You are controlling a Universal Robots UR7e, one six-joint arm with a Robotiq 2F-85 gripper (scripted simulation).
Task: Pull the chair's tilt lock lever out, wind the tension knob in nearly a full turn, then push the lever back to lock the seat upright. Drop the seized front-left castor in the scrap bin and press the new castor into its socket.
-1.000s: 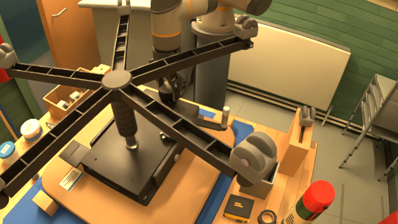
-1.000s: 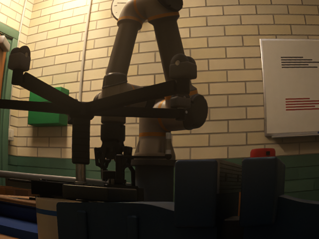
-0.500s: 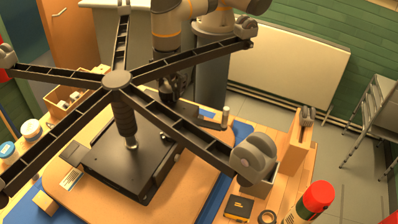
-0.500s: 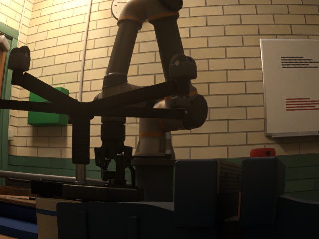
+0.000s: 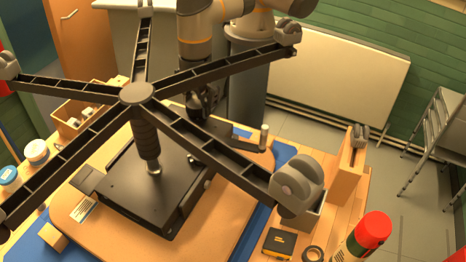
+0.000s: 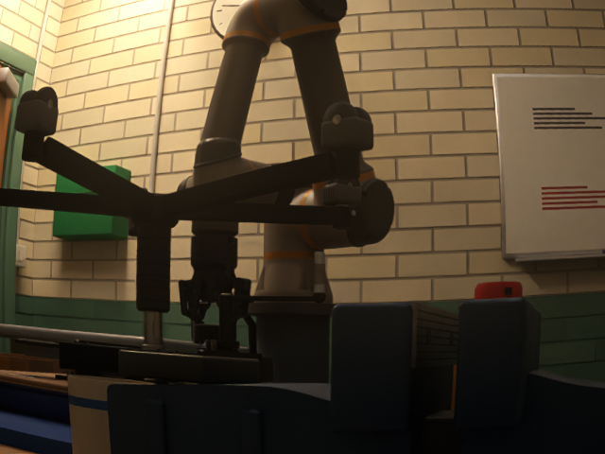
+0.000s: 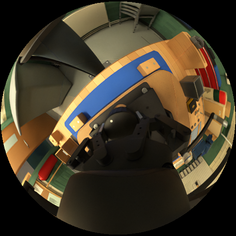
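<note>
The black round tension knob (image 7: 119, 125) sits under the upturned chair's seat plate, and my gripper (image 7: 120, 132) is closed around it from above. In the side camera the gripper (image 5: 196, 109) reaches down behind a leg of the star base (image 5: 136, 92). The tilt lock lever (image 5: 251, 143) with its grey handle (image 5: 264, 136) juts from the mechanism to the right. The front castor (image 5: 298, 180) sits on the near leg's end above a grey bin (image 5: 309, 214). A spare castor (image 5: 359, 135) rests on a wooden stand.
Behind the chair stand the arm's grey pedestal (image 5: 247, 91) and a radiator panel (image 5: 338, 72). A wooden tray (image 5: 78, 114) of parts sits left, jars (image 5: 36, 153) line the bench edge, and a red-capped can (image 5: 366, 236) stands near right.
</note>
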